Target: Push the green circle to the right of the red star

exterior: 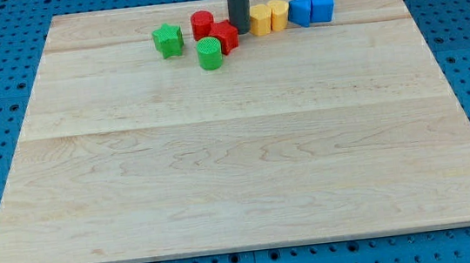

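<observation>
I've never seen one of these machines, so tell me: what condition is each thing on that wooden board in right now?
Dark rod, my tip: down between red star and yellow blocks.
Red star block: beside the tip.
Green circle block: upright, below-left of the star.
Green star block: apart, leftmost.
Red cylinder block: upright.
Two yellow blocks: side by side.
Two blue blocks: side by side.

My tip (241, 32) is sitting just at three o'clock of the red star block (225, 37), with two yellow blocks (268, 17) beyond it. The green circular block (209, 54) is resting at seven o'clock of that star, touching it, all on the pale wooden board (239, 166).
</observation>
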Available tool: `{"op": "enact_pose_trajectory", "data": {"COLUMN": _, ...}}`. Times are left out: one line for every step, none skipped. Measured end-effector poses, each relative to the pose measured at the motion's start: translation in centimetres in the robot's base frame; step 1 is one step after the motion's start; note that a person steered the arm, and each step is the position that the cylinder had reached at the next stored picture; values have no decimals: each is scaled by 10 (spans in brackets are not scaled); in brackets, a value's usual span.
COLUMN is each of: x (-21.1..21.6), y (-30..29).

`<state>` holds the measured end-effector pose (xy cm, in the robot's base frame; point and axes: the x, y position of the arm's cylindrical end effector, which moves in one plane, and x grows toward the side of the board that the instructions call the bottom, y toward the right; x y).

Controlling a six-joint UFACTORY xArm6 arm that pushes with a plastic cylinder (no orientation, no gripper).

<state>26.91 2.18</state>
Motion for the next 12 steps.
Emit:
{"op": "enact_pose_trajectory", "data": {"x": 8, "y": 0}}
{"op": "enact_pose_trajectory", "data": {"x": 12, "y": 4}}
{"op": "enact_pose_trajectory", "data": {"x": 26, "y": 3}}
{"op": "enact_pose_trajectory", "data": {"x": 28, "y": -14}}
{"op": "enact_pose_trajectory", "data": {"x": 28, "y": -13}}
{"op": "enact_pose_trajectory", "data": {"x": 35, "y": 6}}
{"op": "enact_pose_trajectory", "data": {"x": 35, "y": 8}}
{"op": "enact_pose_trajectory", "data": {"x": 69, "y": -1}}
{"op": "enact_pose_trajectory", "data": {"x": 98, "y": -16}}
{"op": "enact_pose_trajectory", "data": {"x": 99, "y": -17}}
{"op": "enact_pose_trajectory", "data": {"x": 114, "y": -42}}
{"op": "enact_pose_trajectory", "data": {"x": 104, "y": -52}}
